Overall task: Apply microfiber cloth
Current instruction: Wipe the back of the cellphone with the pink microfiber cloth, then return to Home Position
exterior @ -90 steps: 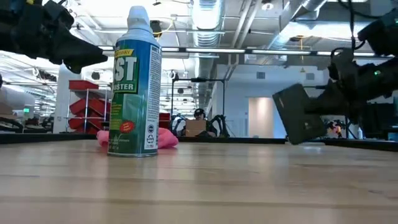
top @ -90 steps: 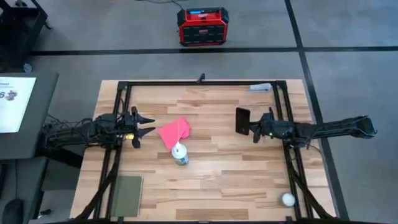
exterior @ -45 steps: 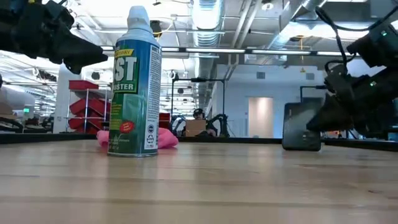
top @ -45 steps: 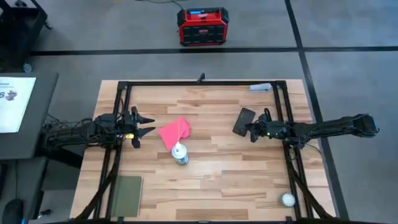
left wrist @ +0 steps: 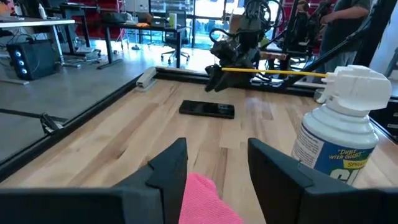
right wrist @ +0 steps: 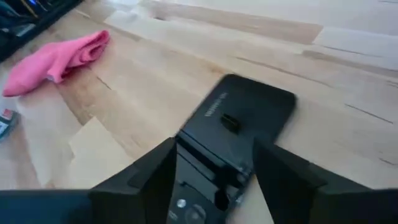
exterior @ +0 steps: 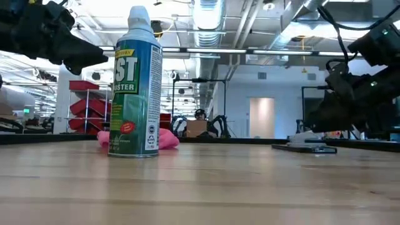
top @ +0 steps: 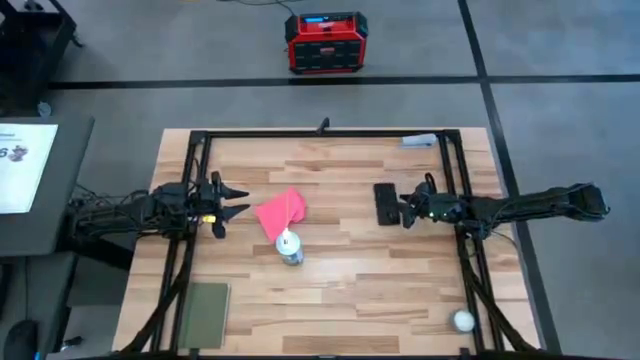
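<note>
The pink microfiber cloth (top: 281, 212) lies crumpled on the wooden table, left of centre, and also shows in the right wrist view (right wrist: 56, 59). A spray can (top: 290, 246) stands upright just near of it. My left gripper (top: 238, 200) hovers open to the cloth's left, above the table, its fingers (left wrist: 168, 168) over the cloth's edge (left wrist: 202, 199). A black phone (top: 385, 203) lies flat on the table right of centre. My right gripper (top: 404, 208) is at the phone's right side, open above it. My right gripper has nothing between its two fingers (right wrist: 149, 180). It comes from the table's right, slanting down. The phone lies flat on the table, reaching away from the fingers.
A dull green pad (top: 205, 315) lies at the near left corner and a white ball (top: 462, 320) at the near right. A small grey object (top: 420, 140) sits at the far right. Black frame rails (top: 320, 132) run along the table's sides. Bare wood lies between can and phone.
My right gripper has gone down and turned about its wrist, and has let go of the phone. The phone, held upright and clear of the table a second ago, tipped over and now lies flat on the wood. The cloth and can have stayed in place.
</note>
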Available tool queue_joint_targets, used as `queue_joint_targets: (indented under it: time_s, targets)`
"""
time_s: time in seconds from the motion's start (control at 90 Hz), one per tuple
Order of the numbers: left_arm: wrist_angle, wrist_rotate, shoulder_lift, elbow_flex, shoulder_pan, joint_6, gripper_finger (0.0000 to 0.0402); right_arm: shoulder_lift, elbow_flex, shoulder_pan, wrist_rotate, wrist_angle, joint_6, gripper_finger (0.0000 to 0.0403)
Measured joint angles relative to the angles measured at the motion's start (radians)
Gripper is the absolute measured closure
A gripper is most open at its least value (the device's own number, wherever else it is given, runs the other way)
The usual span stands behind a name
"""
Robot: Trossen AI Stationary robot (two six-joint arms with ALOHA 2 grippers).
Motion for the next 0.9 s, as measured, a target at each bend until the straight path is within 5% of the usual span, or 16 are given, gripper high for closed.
queue_joint_targets:
  time_s: [0.189, 0.4, 0.678, 0.9]
  targets:
    - [-0.017, 0.001, 0.000, 0.000, 0.000, 0.000, 0.0259, 0.000, 0.002, -0.022, 0.007, -0.026, -0.023, 0.0241]
    - [-0.021, 0.046, 0.000, 0.000, 0.000, 0.036, 0.0265, -0.001, 0.002, -0.052, 0.010, 0.025, -0.207, 0.0387]
    - [0.010, 0.067, -0.001, 0.000, 0.000, 0.159, 0.0302, -0.017, 0.002, 0.040, -0.048, 0.322, -0.526, 0.0402]
    - [0.009, 0.065, -0.001, 0.000, 0.000, 0.187, 0.0329, -0.120, -0.010, 0.136, 0.051, 0.360, -0.722, 0.0403]
